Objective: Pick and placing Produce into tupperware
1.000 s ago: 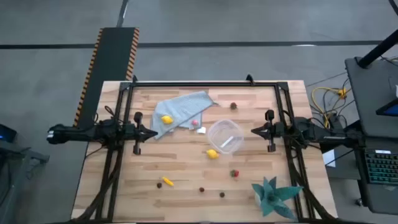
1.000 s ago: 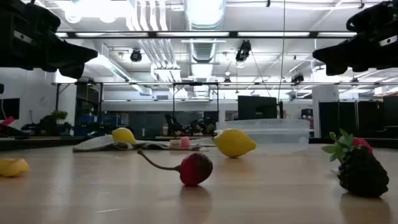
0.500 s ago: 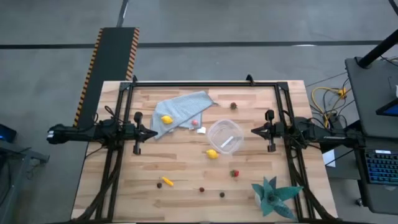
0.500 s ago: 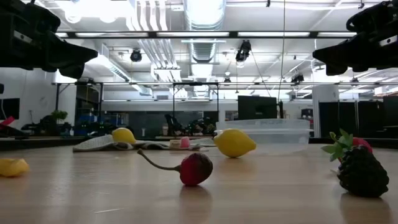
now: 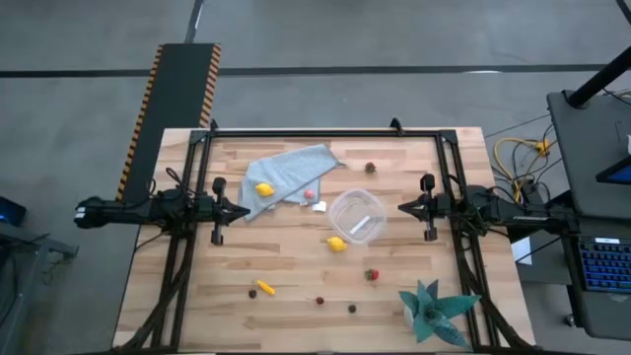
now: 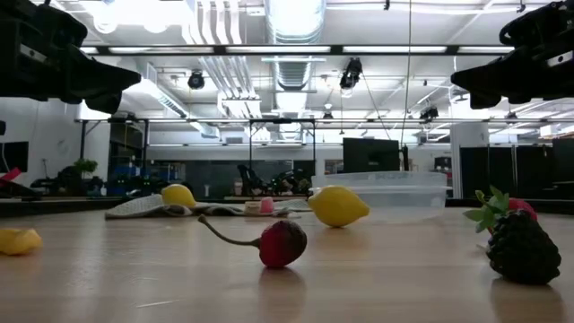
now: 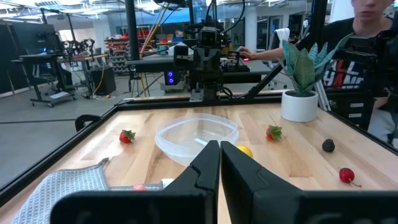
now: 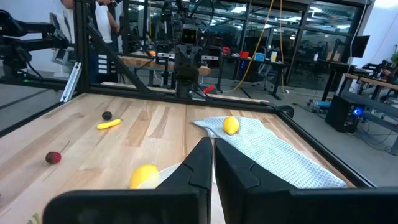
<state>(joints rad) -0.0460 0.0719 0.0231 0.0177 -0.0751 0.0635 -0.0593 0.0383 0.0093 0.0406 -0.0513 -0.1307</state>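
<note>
High view: I see my left gripper (image 5: 244,210) and right gripper (image 5: 401,207) pressed together, empty, flanking the clear rounded plastic tupperware (image 5: 356,217) mid-table; small yellow toy lemon (image 5: 336,244) just beside it

Left wrist view: red toy strawberries (image 7: 127,135) sit on either side of the tupperware

Bare wood rings the tupperware (image 5: 356,217); a lemon (image 5: 337,244) touches its near edge.

- Table (image 5: 296,266): pale wood planks, matt.
- Tupperware (image 5: 356,216): clear, glossy plastic.
- Cloth (image 5: 288,173): grey-blue woven fabric, matt.
- Lemon (image 6: 337,205): smooth, slightly shiny.
</note>
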